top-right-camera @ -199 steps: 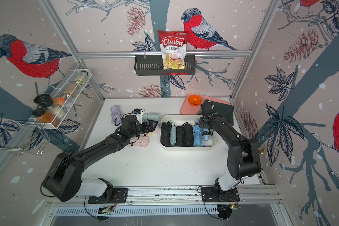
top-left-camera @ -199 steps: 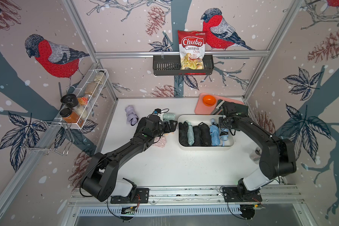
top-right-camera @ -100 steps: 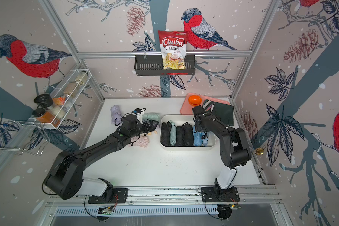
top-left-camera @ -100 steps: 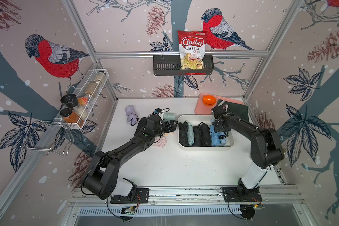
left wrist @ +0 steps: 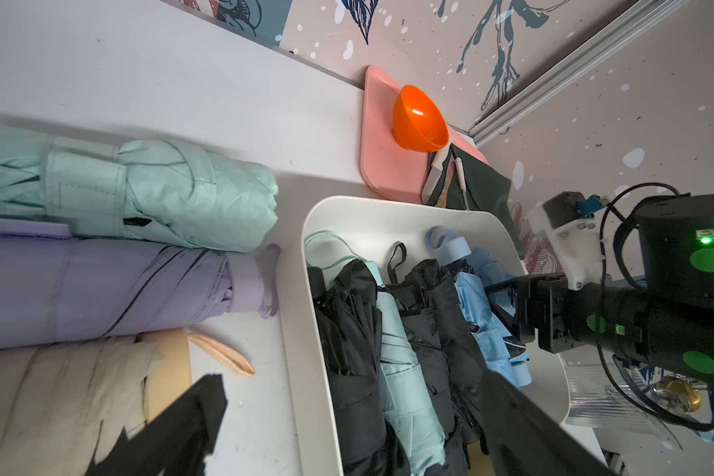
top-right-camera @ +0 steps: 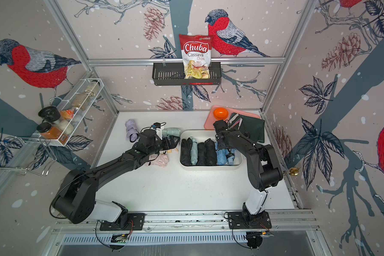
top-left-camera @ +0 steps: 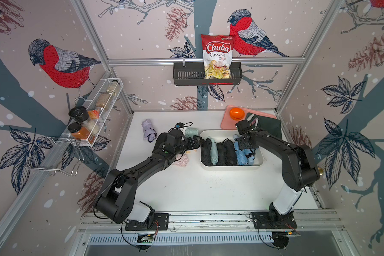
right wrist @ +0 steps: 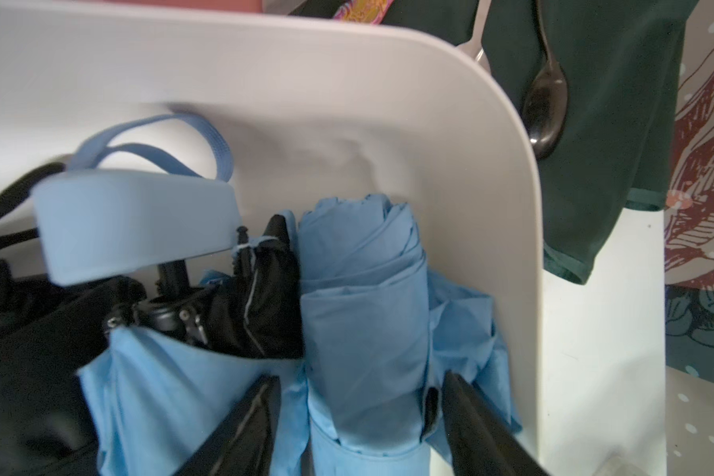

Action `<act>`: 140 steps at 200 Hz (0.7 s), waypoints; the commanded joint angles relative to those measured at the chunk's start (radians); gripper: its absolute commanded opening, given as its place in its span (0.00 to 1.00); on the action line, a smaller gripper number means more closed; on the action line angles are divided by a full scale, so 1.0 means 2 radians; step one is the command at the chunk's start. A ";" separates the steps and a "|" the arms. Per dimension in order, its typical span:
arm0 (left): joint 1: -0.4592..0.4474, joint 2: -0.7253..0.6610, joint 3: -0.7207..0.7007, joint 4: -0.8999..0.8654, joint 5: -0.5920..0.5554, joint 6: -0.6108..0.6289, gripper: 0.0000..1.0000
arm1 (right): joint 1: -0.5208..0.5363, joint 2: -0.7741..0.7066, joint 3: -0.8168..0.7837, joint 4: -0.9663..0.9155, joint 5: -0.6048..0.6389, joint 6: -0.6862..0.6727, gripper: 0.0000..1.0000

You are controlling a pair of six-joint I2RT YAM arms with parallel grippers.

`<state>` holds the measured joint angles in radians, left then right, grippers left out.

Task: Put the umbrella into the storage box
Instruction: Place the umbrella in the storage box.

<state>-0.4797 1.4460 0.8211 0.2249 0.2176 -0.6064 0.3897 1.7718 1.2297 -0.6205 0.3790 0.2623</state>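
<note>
As blue umbrella lies inside storage box, my right hand straddles it, jaws apart: drop-off step. Left hand gapes empty beside box; next, I reckon, grasp lilac umbrella on desk.

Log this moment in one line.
right hand: open around blue umbrella in storage box | left hand: open, empty | on table: mint umbrella, lilac umbrella, pink umbrella

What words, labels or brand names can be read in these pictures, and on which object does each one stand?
"Chuba": on the red chip bag in the black wall basket.
"Cassava Chips": same bag, below the brand.
The bag's green logo: too small to read.
Labels on the spice jars: too small to read.
</note>
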 commanded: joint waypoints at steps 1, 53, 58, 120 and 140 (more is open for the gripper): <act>0.003 0.003 0.007 0.004 0.009 -0.004 0.99 | -0.009 -0.013 -0.009 0.021 -0.038 0.010 0.65; 0.002 0.007 0.009 0.002 0.010 -0.005 0.99 | -0.038 -0.082 -0.033 0.052 -0.081 0.030 0.46; 0.002 0.008 0.009 0.002 0.010 -0.006 0.99 | -0.041 -0.090 -0.037 0.056 -0.083 0.034 0.45; 0.002 0.012 0.005 -0.001 0.012 -0.009 0.99 | -0.078 -0.115 -0.087 0.077 -0.068 0.076 0.21; 0.001 0.017 0.004 -0.003 0.012 -0.010 0.99 | -0.079 -0.107 -0.097 0.079 -0.054 0.084 0.19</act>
<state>-0.4797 1.4693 0.8322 0.2249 0.2356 -0.6247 0.2321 1.5444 1.0546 -0.4870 0.2337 0.3943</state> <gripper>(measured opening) 0.992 0.204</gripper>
